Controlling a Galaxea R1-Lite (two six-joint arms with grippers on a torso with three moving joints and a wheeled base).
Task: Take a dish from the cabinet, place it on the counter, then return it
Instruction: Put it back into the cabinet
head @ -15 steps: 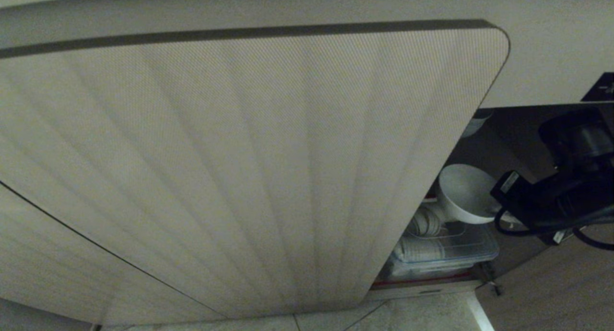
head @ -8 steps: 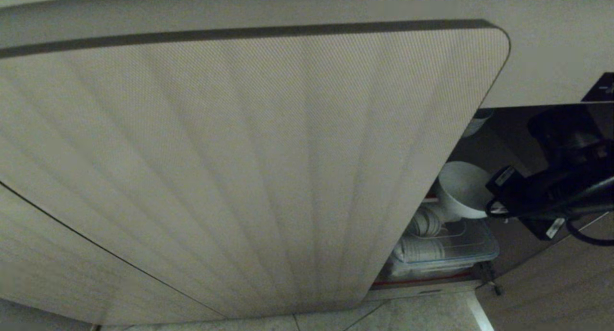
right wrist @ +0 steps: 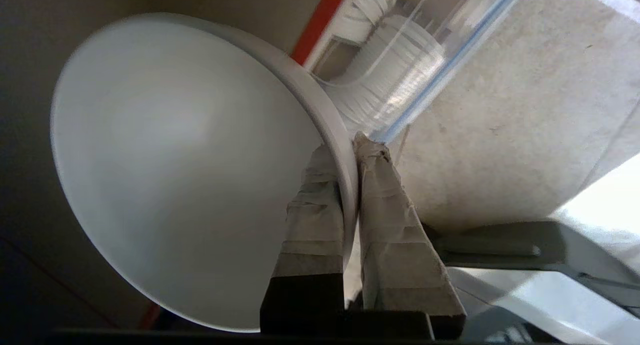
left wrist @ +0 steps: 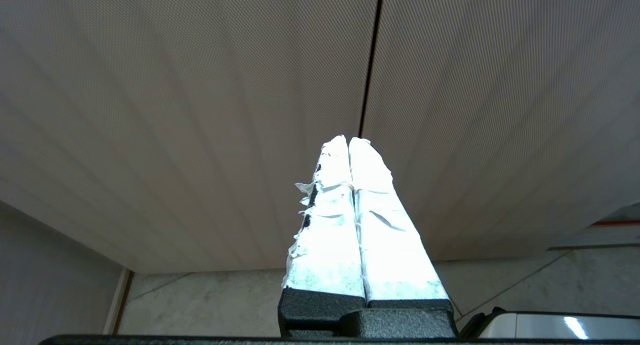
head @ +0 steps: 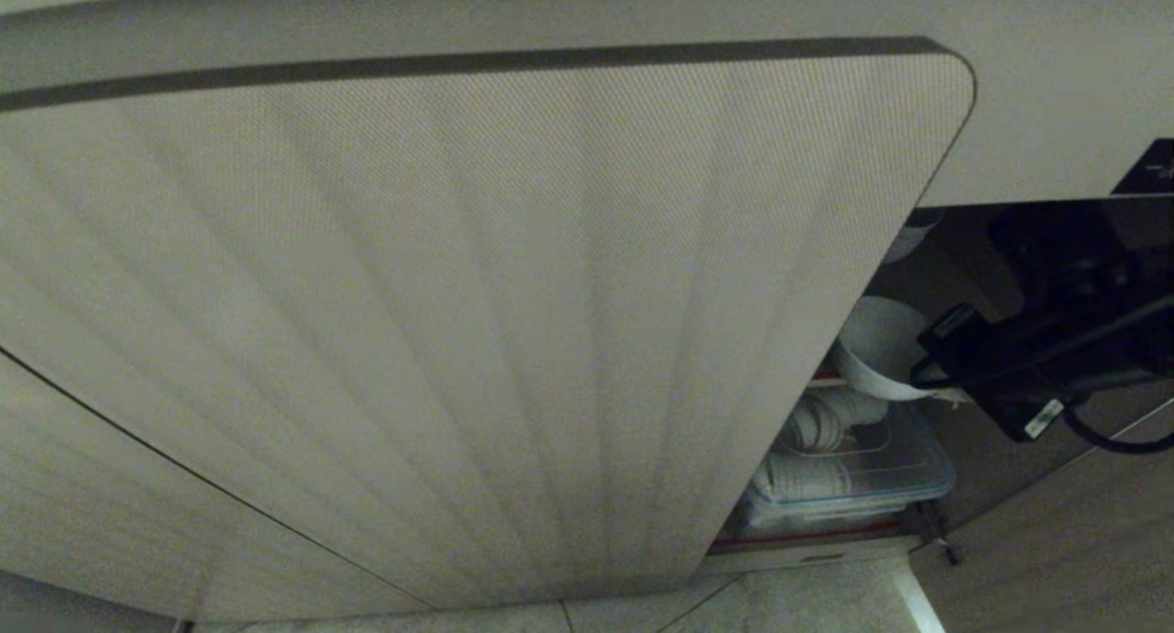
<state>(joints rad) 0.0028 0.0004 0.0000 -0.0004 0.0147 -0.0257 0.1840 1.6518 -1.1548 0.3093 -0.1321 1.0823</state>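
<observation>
The dish, a plain white bowl, hangs tilted on its side in the open cabinet mouth, just past the edge of the fluted beige cabinet door. My right gripper is shut on the dish's rim, one taped finger inside the bowl and one outside. In the head view the dish peeks out between the door edge and my black right arm. My left gripper is shut and empty, pointing at the closed fluted doors. The counter is out of view.
Below the dish a clear plastic box with a blue rim holds stacked white dishes on the lower shelf with its red front edge. Pale floor tiles lie below. Another beige panel stands at the right.
My right arm has carried the dish a little upward and towards the door edge in the head view. The door, the box and the left gripper have stayed still.
</observation>
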